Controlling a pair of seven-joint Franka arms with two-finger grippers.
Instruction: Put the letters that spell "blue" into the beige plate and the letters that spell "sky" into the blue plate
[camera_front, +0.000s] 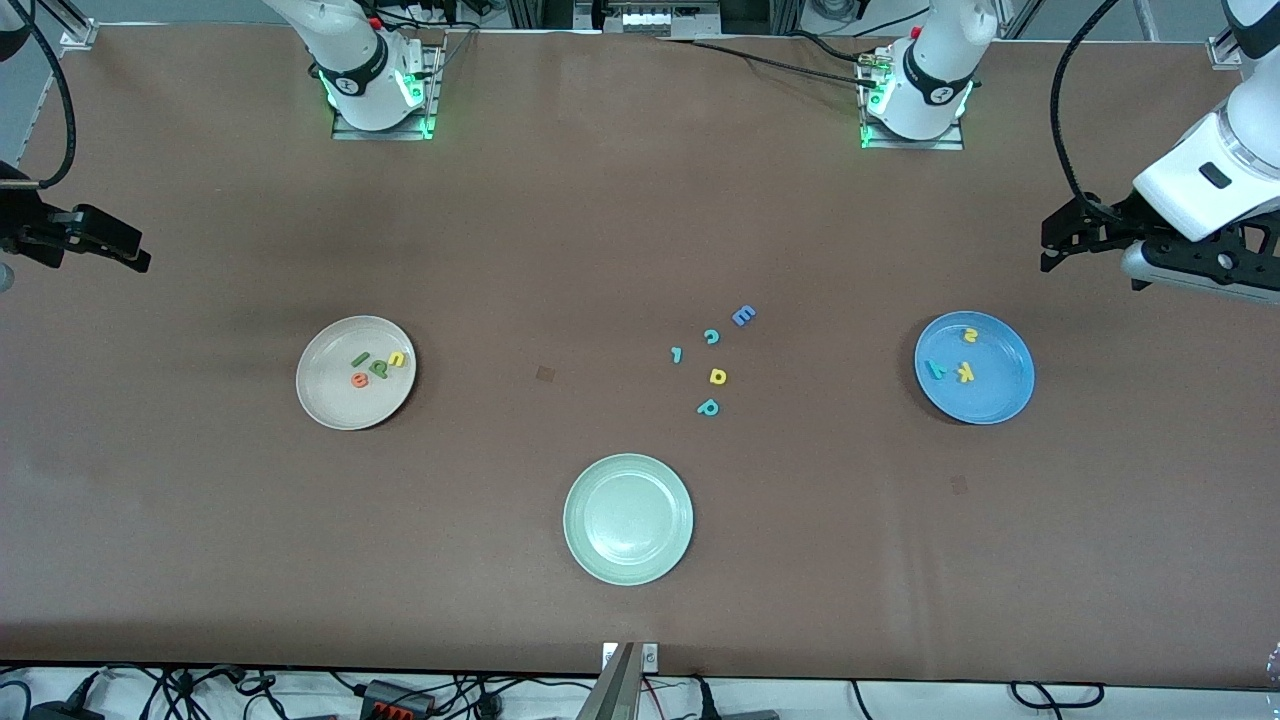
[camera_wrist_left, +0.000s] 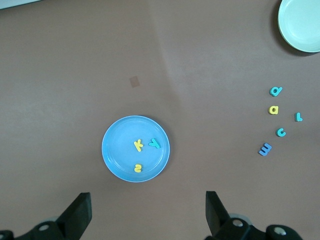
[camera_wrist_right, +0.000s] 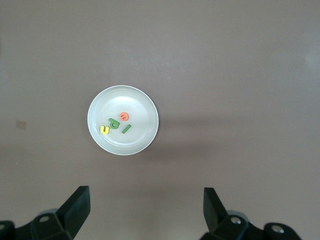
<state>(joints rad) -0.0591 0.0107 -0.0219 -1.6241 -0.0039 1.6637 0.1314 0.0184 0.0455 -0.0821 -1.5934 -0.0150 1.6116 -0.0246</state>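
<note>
The beige plate holds the green l, orange e, dark green d and yellow u. In the blue plate lie the yellow s, teal y and yellow k. My left gripper hangs open and empty over bare table at the left arm's end, with the blue plate ahead of its fingers. My right gripper hangs open and empty over the right arm's end, looking down on the beige plate.
An empty pale green plate sits near the front camera at mid-table. Loose letters lie between it and the blue plate: a blue E, teal c, small teal letter, yellow a and teal p.
</note>
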